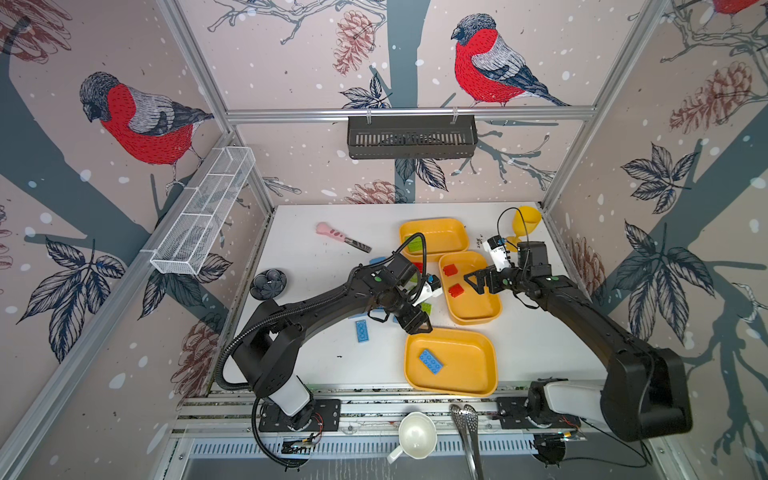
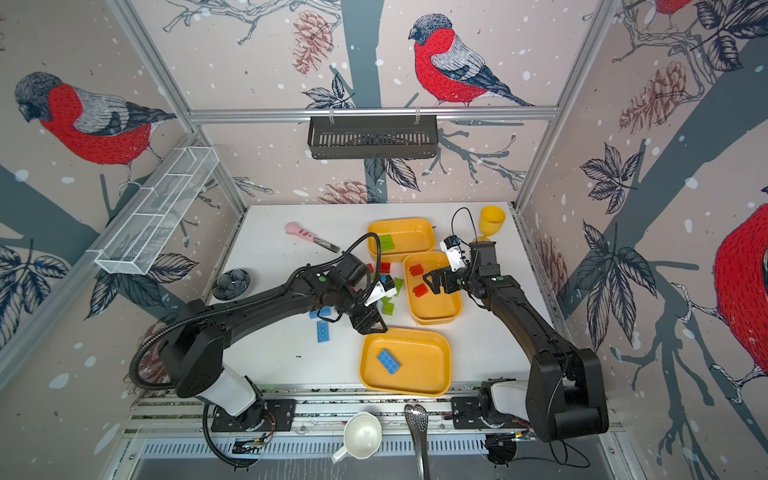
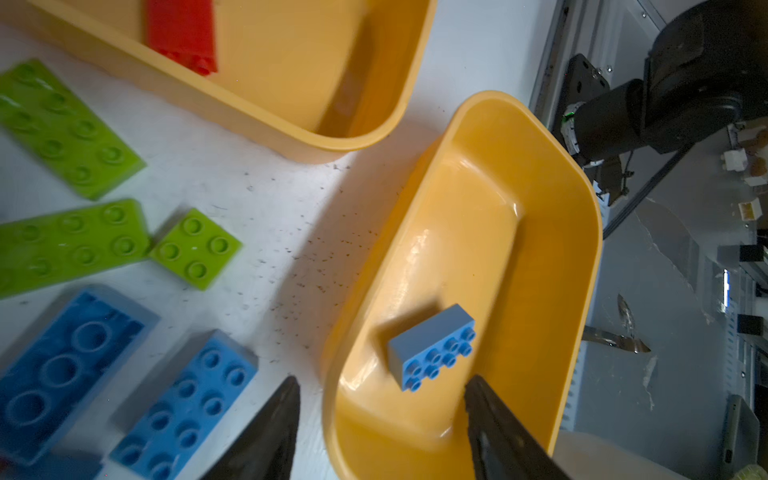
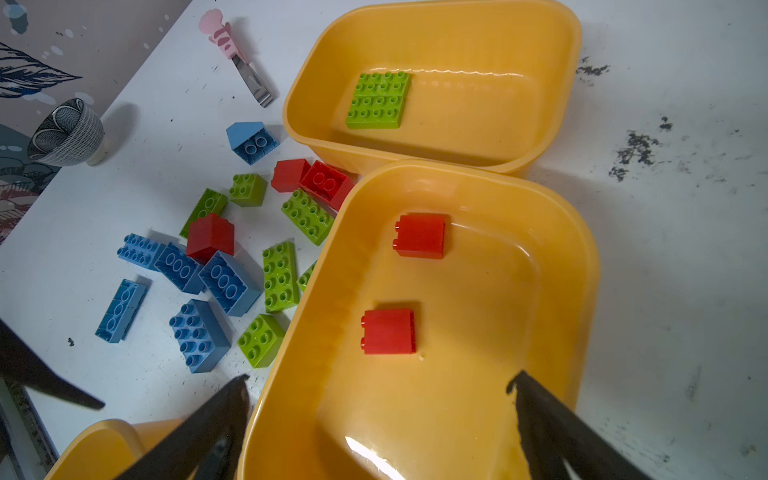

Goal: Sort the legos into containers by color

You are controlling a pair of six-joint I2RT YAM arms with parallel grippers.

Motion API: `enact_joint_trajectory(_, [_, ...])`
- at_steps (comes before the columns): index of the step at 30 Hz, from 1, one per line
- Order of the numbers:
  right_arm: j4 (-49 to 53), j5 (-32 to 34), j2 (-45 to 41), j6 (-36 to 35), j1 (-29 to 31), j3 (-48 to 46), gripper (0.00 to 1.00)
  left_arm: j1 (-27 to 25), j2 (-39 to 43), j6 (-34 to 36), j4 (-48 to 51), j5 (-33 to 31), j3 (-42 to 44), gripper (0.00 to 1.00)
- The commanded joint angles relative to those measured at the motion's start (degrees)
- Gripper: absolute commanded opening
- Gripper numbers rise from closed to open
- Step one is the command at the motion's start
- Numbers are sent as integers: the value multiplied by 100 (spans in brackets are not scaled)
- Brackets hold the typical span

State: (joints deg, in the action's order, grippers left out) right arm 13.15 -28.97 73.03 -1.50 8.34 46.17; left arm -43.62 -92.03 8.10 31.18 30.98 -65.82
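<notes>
**Lot:** lego bricks and three yellow-orange trays on a white table [image 1: 311,266], centre right in both top views.

**Markings:** the print on the white module [image 1: 498,257] on the right arm is too small to read.

1. Near tray [image 1: 465,357], lower centre. Holds one blue brick [image 1: 430,361], studs up, long axis running upper left to lower right.
2. Middle tray [image 1: 478,320]. Holds the far red brick [image 1: 450,270] and the near red brick [image 1: 456,289], both on their sides with studs toward the loose pile.
3. Far tray [image 1: 444,237], upper centre. Holds a green plate [image 4: 379,99], flat, studs up.
4. Loose bricks [image 4: 224,282] in blue, green and red, scattered left of the middle tray and partly under the left arm, axes mixed. A blue plate [image 1: 361,331] lies apart, hollow underside up, long axis nearly vertical in frame.
5. Left claw [image 3: 382,415]. Jaws partway apart, gripping nothing, above the near tray's far left corner. The blue brick lies just beyond the tips.
6. Right claw [image 4: 380,382]. Jaws spread wide, empty, over the middle tray.
</notes>
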Motion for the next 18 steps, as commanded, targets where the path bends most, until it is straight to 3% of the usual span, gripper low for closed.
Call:
enact_joint_trajectory(1, [-154,-115,0,-6,13,41,99,433,21,-49,111,-487,-146,65])
enact_joint_trajectory(12, [-302,-56,9,141,124,19,99,1340,-802,-780,-374,-2980,-816,68])
enact_joint_trajectory(18, [-325,13,-37,166,165,-34,99,1502,-1402,-765,-631,-3659,-1157,68])
